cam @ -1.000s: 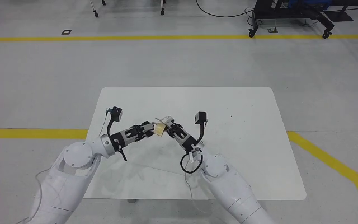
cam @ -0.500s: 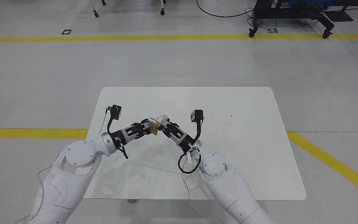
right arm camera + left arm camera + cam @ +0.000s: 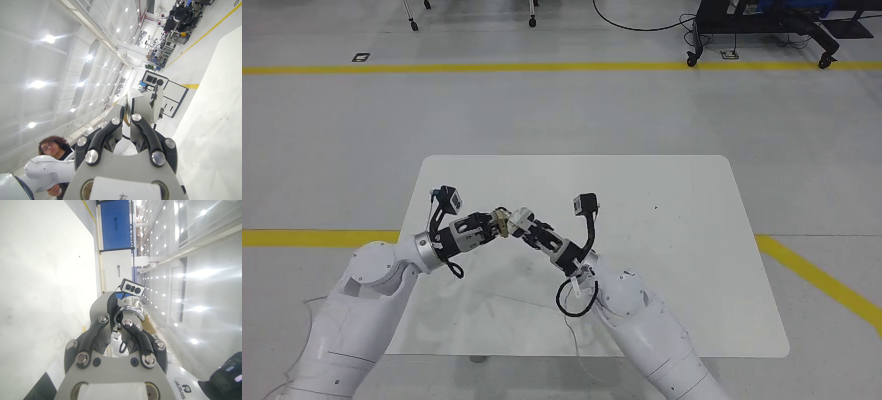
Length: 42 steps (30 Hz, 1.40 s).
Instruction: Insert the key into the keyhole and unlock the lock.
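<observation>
Left gripper (image 3: pixel 115 320) clamps the lock (image 3: pixel 130 309), body end outward. Right gripper (image 3: pixel 126 119) — jaws narrow, apparently pinching the key (image 3: pixel 125 121) — sits just beside the lock, directly opposite. Insertion depends on key shaft and keyhole axis lying collinear; the keyhole is hidden.

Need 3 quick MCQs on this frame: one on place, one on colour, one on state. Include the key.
1. Where is the lock?
A) lying loose near the far right corner
B) in the left hand, above the table
C) on the floor

2. What colour is the shackle?
A) silver
B) red
C) black

3. What is the left hand's state?
A) wide open
B) shut on the lock
C) open, beside the lock

Answers:
1 B: the left wrist view shows the shackle between its fingers.
2 A: it is shiny bare metal.
3 B: the fingers close around the lock.
</observation>
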Each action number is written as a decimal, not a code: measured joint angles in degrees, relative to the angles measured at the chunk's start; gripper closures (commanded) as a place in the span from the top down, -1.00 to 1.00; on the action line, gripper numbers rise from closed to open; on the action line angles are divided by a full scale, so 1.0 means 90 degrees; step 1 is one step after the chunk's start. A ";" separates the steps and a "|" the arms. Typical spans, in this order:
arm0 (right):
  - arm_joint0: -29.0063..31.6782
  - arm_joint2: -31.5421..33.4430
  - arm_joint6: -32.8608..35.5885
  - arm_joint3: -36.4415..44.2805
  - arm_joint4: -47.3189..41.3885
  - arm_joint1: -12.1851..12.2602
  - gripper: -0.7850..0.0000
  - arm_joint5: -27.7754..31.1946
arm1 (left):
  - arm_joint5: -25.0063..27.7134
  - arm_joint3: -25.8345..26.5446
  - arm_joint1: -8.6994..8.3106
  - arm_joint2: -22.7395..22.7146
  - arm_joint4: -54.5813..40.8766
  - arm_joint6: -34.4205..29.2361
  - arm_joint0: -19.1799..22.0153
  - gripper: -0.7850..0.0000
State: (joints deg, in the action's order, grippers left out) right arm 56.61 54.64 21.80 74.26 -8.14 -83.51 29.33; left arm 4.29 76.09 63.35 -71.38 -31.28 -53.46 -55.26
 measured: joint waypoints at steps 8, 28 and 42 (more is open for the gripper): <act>0.0359 0.0247 -0.0408 0.0681 0.0608 0.0060 -1.00 0.0134 | -0.0122 -0.0541 0.0063 0.0040 -0.0802 -0.0518 0.0203 -1.00; 0.1090 0.0301 -0.1256 0.1872 0.1804 0.0102 -1.00 -0.0427 | -0.1199 -0.1472 -0.0109 -0.0685 -0.2218 -0.3106 0.0332 -1.00; 0.1065 0.0340 -0.1213 0.1906 0.1850 0.0117 -1.00 -0.0453 | -0.1295 -0.1476 -0.0085 -0.0567 -0.2134 -0.2810 0.0253 -1.00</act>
State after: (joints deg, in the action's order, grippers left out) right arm 66.20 57.70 10.88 91.42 8.51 -82.46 25.25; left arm -7.36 62.80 62.59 -76.48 -50.48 -78.74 -52.98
